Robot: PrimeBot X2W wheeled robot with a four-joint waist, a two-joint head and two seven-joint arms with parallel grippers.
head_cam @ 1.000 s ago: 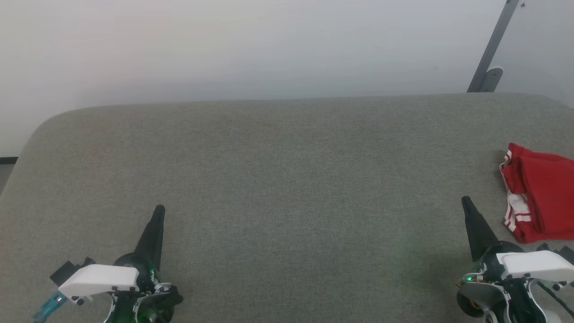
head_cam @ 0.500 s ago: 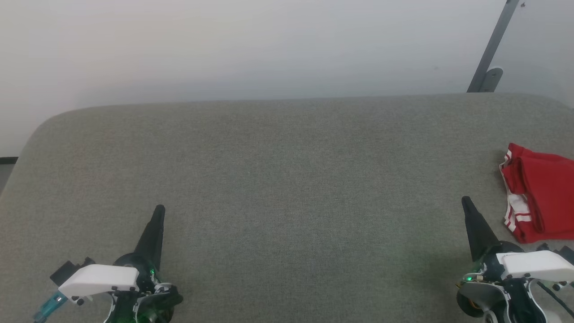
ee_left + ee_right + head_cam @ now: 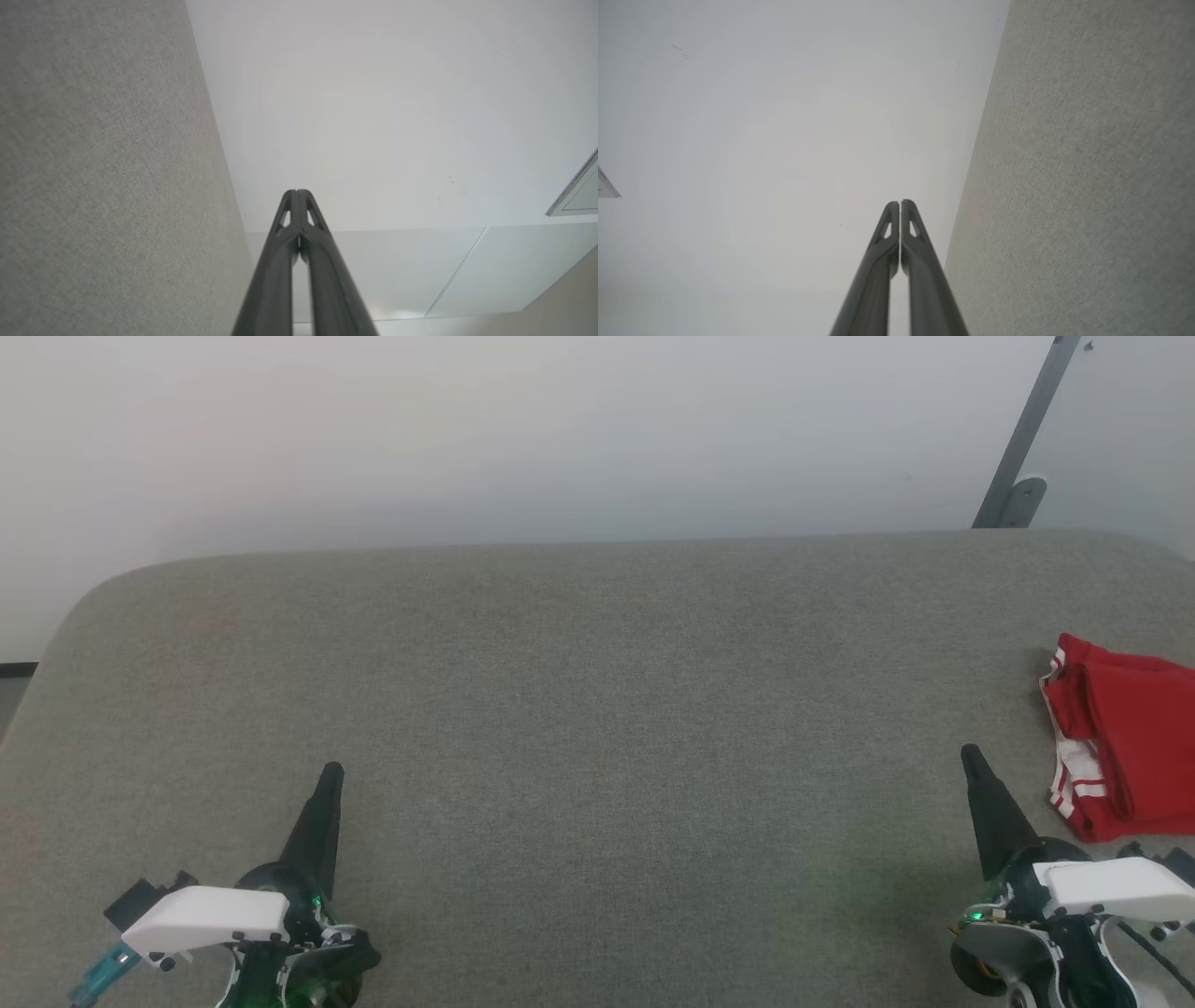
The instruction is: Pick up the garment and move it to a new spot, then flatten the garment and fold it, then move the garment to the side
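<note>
Dark two-fingered left gripper [image 3: 332,773]: jaws closed, empty.
Dark two-fingered right gripper [image 3: 969,752]: also closed, empty.
Folded red jersey garment with white stripes [image 3: 1134,747]: just right of the right jaws, apart.
Grey fabric table [image 3: 597,709]: below both jaws.

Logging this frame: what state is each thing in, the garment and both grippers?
garment: folded compact, lying on the grey surface at its right side, unheld.
left gripper: fingers shut, empty.
right gripper: fingers shut, empty, clear of the garment.
</note>
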